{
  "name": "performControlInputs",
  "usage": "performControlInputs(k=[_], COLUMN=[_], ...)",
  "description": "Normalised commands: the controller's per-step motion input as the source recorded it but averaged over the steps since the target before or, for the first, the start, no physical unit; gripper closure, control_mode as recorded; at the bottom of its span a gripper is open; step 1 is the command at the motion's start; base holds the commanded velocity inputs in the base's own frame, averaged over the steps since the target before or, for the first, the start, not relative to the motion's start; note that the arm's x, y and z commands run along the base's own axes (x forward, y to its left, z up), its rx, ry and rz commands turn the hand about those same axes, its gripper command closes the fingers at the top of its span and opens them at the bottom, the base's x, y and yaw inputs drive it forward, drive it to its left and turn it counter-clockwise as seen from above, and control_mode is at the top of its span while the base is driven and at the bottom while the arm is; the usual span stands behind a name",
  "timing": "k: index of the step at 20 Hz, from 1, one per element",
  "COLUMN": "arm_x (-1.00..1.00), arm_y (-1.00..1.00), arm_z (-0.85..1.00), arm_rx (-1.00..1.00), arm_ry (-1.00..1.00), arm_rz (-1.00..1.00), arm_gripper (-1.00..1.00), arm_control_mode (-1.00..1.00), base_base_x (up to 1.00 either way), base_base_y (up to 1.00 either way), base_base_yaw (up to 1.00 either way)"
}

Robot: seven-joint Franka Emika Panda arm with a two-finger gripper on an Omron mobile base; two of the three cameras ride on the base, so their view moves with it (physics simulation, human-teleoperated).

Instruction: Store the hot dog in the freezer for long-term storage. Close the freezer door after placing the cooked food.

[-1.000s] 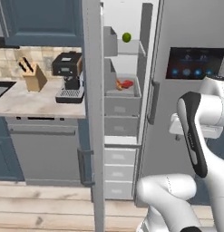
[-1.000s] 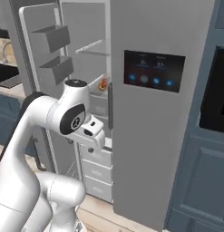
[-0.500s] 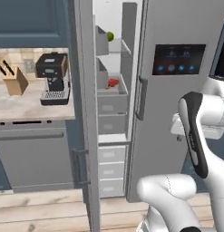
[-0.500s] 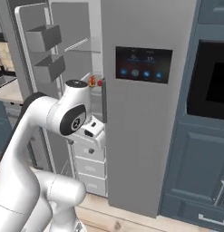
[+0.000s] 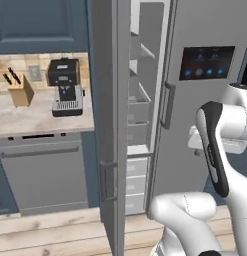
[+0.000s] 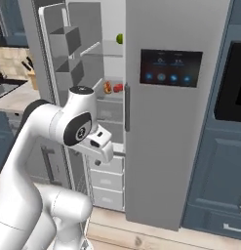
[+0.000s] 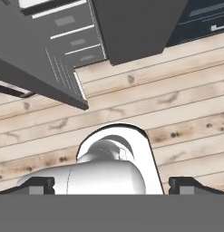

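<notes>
Right base view: I see the freezer door swung open; the hot dog on a freezer shelf
Gripper: fingers spread apart, empty, over wood floor

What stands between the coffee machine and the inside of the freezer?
In the left base view, the open freezer door stands between the coffee machine and the freezer.

Dark blue cabinets hang above a pale stone counter that carries a black coffee machine and a wooden knife block. A grey dishwasher front sits below it. Light wood planks cover the floor.
</notes>
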Motion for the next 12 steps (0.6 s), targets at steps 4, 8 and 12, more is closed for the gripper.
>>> performControlInputs(k=[4,8,12], arm_x=[0.00,0.00,0.00], arm_y=[0.00,0.00,0.00], arm_z=[0.00,0.00,0.00], arm_rx=[0.00,0.00,0.00], arm_ry=[0.00,0.00,0.00], arm_rz=[0.00,0.00,0.00], arm_gripper=[-1.00,-1.00,-1.00], arm_control_mode=[1.00,1.00,1.00], base_base_x=[-0.20,-0.16,-0.13], base_base_y=[0.29,0.44,0.32], base_base_yaw=[-0.28,-0.26,-0.12])
